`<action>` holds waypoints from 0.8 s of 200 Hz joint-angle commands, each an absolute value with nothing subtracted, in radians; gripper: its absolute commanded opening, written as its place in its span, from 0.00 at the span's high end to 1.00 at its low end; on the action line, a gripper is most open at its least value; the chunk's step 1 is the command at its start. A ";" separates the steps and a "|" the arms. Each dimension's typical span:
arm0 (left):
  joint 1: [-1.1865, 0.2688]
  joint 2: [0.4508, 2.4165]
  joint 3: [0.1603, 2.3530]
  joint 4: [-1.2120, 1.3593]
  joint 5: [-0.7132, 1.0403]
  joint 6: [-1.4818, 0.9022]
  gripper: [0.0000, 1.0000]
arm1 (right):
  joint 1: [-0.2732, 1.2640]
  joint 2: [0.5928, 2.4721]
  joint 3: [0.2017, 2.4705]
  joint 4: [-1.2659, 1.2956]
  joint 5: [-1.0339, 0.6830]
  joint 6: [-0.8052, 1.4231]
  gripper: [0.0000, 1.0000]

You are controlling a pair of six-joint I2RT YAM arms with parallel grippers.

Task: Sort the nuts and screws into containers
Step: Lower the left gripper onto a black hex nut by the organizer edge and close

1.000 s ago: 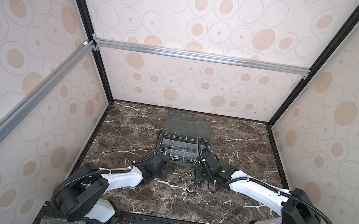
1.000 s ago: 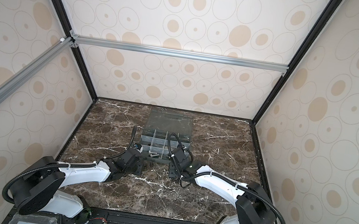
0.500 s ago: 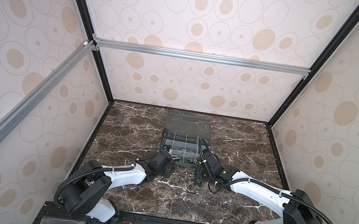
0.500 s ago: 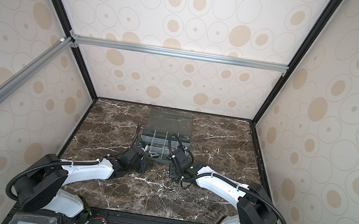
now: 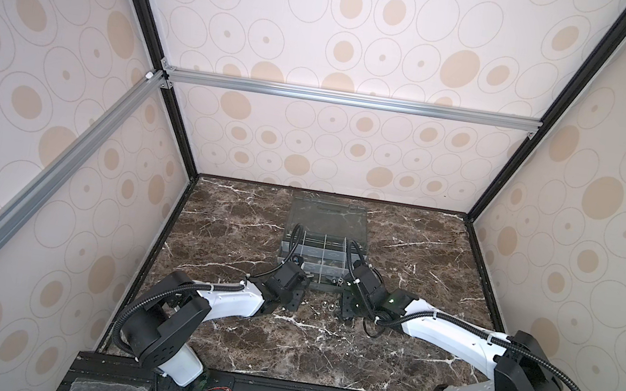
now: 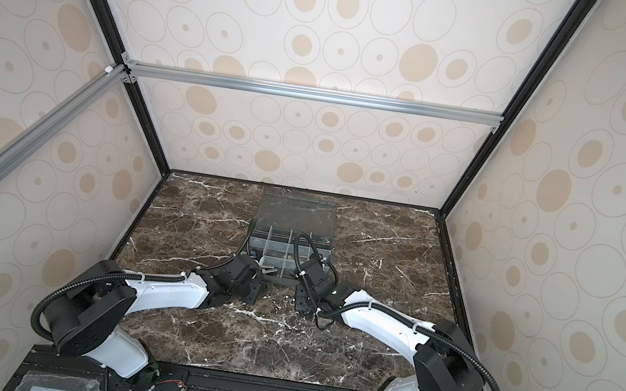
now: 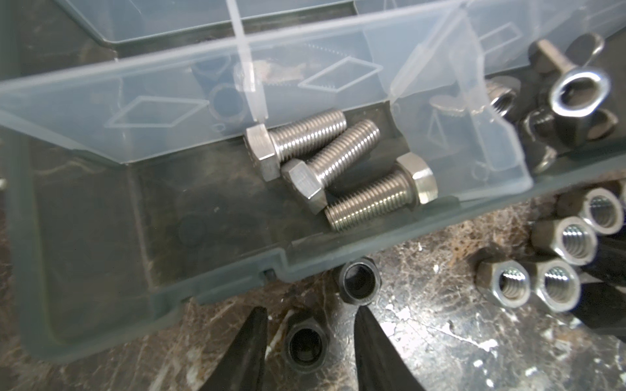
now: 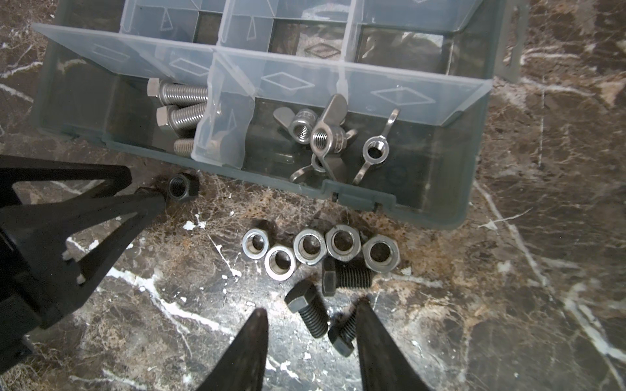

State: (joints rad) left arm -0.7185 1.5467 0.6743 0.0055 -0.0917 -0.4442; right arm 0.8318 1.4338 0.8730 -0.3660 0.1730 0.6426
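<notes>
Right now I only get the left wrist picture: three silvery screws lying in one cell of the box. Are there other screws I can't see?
Observer: Yes, the right wrist view shows three dark screws loose on the table in front of the box.
Operator: Is anything holding them?
Observer: No; the right gripper hangs over them with its jaws apart, gripping nothing.
Operator: Does the box have a lid?
Observer: Yes, in a top view its clear lid lies open behind the cells.
</notes>
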 commanded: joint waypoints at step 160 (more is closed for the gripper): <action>-0.729 1.566 0.667 -0.008 -0.109 -0.422 0.78 | 0.837 1.414 0.876 -0.381 0.178 0.650 0.54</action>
State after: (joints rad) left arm -0.7200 1.5707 0.6720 0.0063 -0.0967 -0.4294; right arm 0.8318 1.4338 0.8730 -0.3664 0.1730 0.6430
